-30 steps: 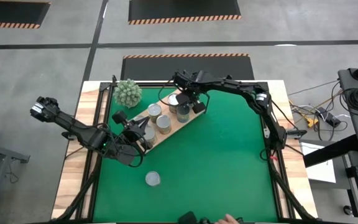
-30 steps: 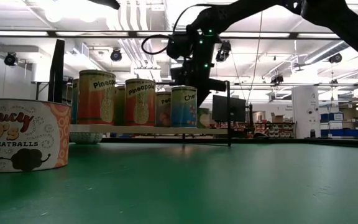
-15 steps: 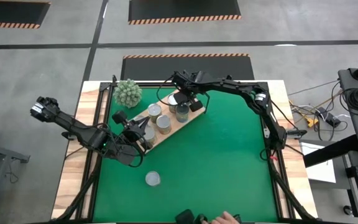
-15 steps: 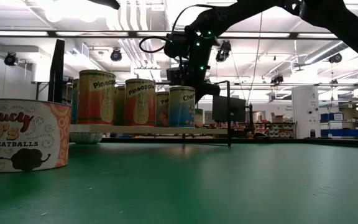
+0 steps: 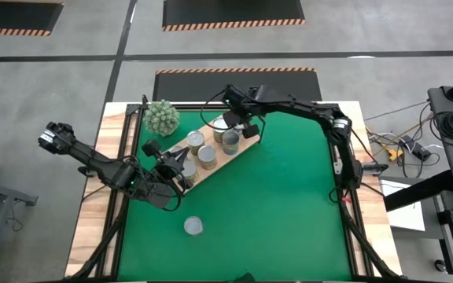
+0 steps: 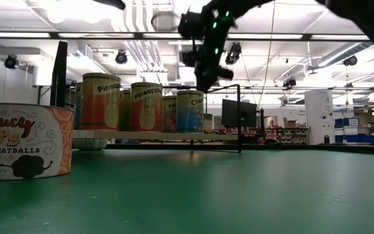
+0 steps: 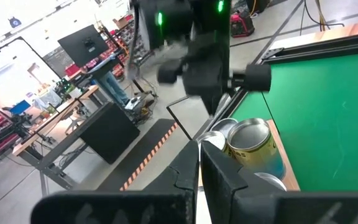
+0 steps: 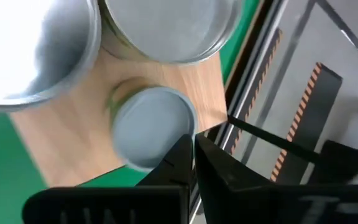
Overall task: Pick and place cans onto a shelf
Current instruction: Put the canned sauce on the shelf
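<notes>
A robotics lab in a warehouse-like hall: exposed ceiling ducts (image 6: 141, 52) and hanging lights run overhead, hazard-striped floor mats (image 5: 234, 14) lie at twelve o'clock beyond the table (image 5: 289, 212), and monitors (image 6: 239, 113) and workbenches (image 7: 55, 118) stand behind.

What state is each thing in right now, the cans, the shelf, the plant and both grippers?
Cans on the shelf: upright, clustered together.
Lone can: upright on the green mat, not yet shelved.
Shelf: lying diagonally on the mat.
Plant: upright at the mat's far left corner.
Right gripper: shut, empty, above the shelf's cans.
Left gripper: shut, empty, at the shelf's near end.
</notes>
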You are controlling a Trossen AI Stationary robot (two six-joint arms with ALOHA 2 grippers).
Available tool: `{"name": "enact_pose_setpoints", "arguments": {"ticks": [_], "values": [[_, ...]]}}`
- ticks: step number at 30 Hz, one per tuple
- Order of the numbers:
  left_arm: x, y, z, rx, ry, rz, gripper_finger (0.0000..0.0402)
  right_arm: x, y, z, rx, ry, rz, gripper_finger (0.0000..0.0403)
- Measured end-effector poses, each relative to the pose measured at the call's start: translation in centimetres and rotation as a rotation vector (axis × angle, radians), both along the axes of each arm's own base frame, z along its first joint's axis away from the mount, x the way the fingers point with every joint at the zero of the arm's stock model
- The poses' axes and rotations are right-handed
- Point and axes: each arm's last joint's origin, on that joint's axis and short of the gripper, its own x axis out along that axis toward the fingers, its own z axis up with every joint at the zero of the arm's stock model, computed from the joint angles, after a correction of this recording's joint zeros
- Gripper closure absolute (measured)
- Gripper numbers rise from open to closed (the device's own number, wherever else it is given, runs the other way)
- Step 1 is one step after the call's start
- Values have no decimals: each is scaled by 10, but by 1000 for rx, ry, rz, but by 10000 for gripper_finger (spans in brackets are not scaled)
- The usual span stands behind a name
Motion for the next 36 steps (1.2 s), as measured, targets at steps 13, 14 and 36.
{"name": "enact_pose_setpoints", "arguments": {"ticks": [13,14,36], "values": [[7,-4,8,-97,-71,-81,402,-62,112,50,317,-335,91,394],[9,-6,9,-130,-85,-116,402,-68,121,45,312,-367,100,394],[3,-97,-104,-1245,560,-234,402,-128,211,-43,356,-572,191,394]]}}
